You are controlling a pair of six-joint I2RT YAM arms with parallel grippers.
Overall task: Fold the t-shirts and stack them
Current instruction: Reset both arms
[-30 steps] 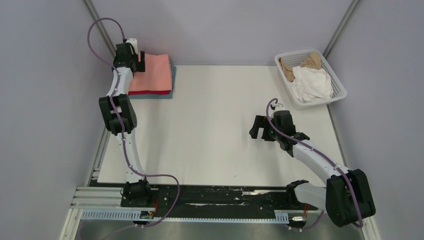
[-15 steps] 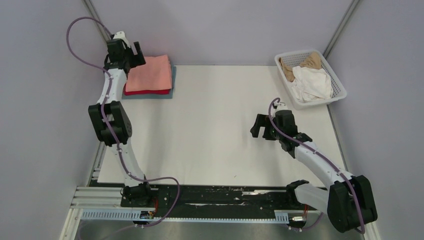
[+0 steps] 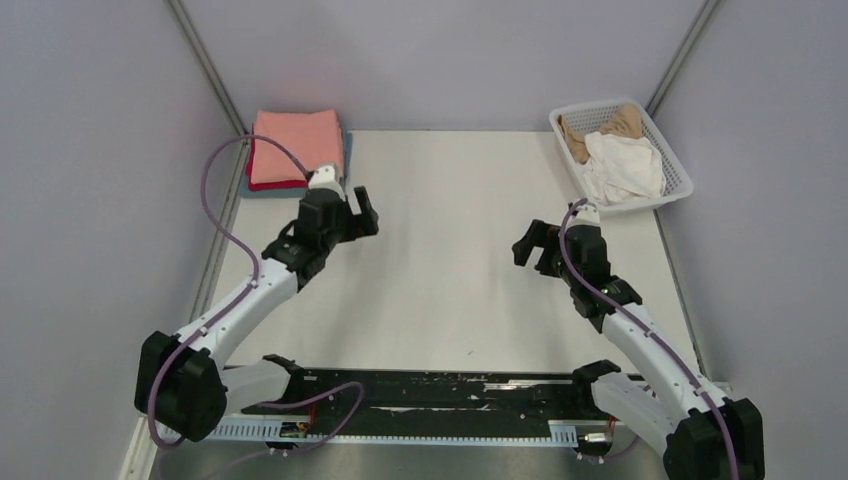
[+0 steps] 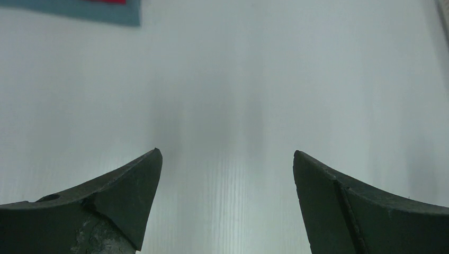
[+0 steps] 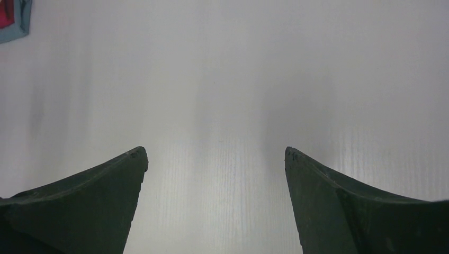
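A folded stack lies at the table's far left corner: the salmon-pink t-shirt (image 3: pixel 297 145) on top, the bright red one (image 3: pixel 272 184) under it, the grey-blue one (image 3: pixel 345 158) at the bottom. The white t-shirt (image 3: pixel 622 170) and the tan one (image 3: pixel 612 124) lie crumpled in the basket. My left gripper (image 3: pixel 362 213) is open and empty over the bare table, in front of the stack. In the left wrist view (image 4: pixel 226 159) the grey-blue corner (image 4: pixel 79 10) shows at the top left. My right gripper (image 3: pixel 528 252) is open and empty over the table at right of centre (image 5: pixel 216 153).
The white lattice basket (image 3: pixel 676 165) stands at the far right corner. Grey walls close in the table at the back and both sides. A black rail with the arm bases runs along the near edge.
My left arm has swung away from the stack at the far left and is now over the table's left middle. My right gripper has shifted slightly right.
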